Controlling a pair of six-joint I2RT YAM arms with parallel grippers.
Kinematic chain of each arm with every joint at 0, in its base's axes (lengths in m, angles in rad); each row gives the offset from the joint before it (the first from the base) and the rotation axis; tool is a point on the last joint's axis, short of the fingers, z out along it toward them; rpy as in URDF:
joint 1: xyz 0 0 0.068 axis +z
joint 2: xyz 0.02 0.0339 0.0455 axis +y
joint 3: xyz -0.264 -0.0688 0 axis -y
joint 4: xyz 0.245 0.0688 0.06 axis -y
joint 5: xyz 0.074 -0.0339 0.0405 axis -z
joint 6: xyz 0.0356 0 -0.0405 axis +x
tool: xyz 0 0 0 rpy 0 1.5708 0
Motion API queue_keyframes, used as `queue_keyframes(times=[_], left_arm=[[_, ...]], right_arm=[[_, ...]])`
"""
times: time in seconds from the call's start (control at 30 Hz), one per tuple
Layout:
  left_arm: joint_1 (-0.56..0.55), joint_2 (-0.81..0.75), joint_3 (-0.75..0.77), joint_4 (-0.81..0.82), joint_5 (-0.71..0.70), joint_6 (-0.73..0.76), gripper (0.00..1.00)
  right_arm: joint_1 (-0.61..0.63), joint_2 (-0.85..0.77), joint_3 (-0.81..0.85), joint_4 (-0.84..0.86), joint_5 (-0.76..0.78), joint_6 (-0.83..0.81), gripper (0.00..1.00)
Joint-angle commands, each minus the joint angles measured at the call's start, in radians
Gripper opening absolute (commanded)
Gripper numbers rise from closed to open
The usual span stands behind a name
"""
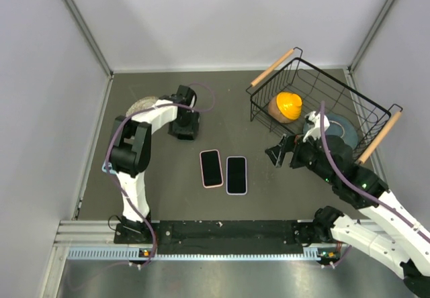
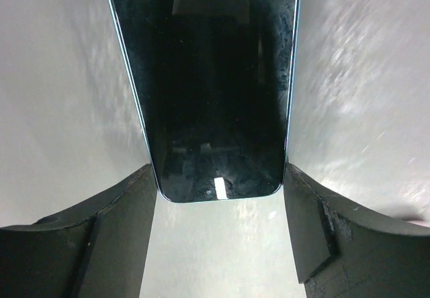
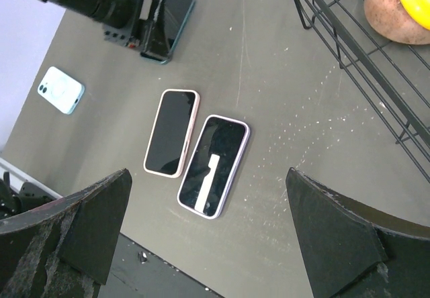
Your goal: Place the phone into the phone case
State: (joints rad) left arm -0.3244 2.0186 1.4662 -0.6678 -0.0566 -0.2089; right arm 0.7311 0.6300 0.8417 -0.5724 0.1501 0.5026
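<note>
A dark-screened phone (image 2: 215,83) with a teal edge lies at the back left of the table, also seen in the right wrist view as the phone (image 3: 171,13). My left gripper (image 2: 218,177) is shut on its near end, one finger pressed against each long edge. From above, the left gripper (image 1: 185,129) covers most of it. The light blue phone case (image 3: 60,90) lies back up at the far left, apart from the phone and mostly hidden behind the left arm from above. My right gripper (image 1: 279,154) hovers open and holds nothing, right of centre.
Two cased phones lie side by side mid-table: a pink one (image 1: 211,168) and a purple one (image 1: 236,175). A black wire basket (image 1: 321,83) with wooden handles stands at the back right and holds an orange object (image 1: 287,103). White walls enclose the table.
</note>
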Motion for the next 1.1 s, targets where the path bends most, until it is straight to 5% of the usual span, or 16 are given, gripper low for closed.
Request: queue_keyframes(times=[0.0,0.17,0.4,0.63,0.87,1.07], left_arm=[[-0.004,-0.113,-0.112,-0.111,-0.08,-0.11,0.52],[-0.002,-0.225,-0.296,-0.078,-0.202,-0.194,0.55],[-0.01,-0.346,-0.437,-0.035,-0.097,-0.364,0.48],[-0.045,-0.639,-0.678,0.068,-0.015,-0.569,0.99],[-0.03,-0.739,-0.626,0.039,-0.161,-0.477,0.97],[-0.019,-0.555,-0.379,-0.012,-0.06,-0.293,0.63]], right_arm=[[0.008,-0.027,-0.016,0.023,0.011,0.013,0.98],[0.008,-0.038,-0.024,0.026,0.02,0.01,0.98],[0.007,-0.018,-0.026,0.039,-0.004,-0.003,0.98],[0.008,-0.018,-0.036,0.052,-0.027,0.016,0.99],[0.008,-0.059,-0.033,0.051,-0.038,0.024,0.99],[0.007,-0.091,-0.059,0.052,-0.05,0.043,0.99]])
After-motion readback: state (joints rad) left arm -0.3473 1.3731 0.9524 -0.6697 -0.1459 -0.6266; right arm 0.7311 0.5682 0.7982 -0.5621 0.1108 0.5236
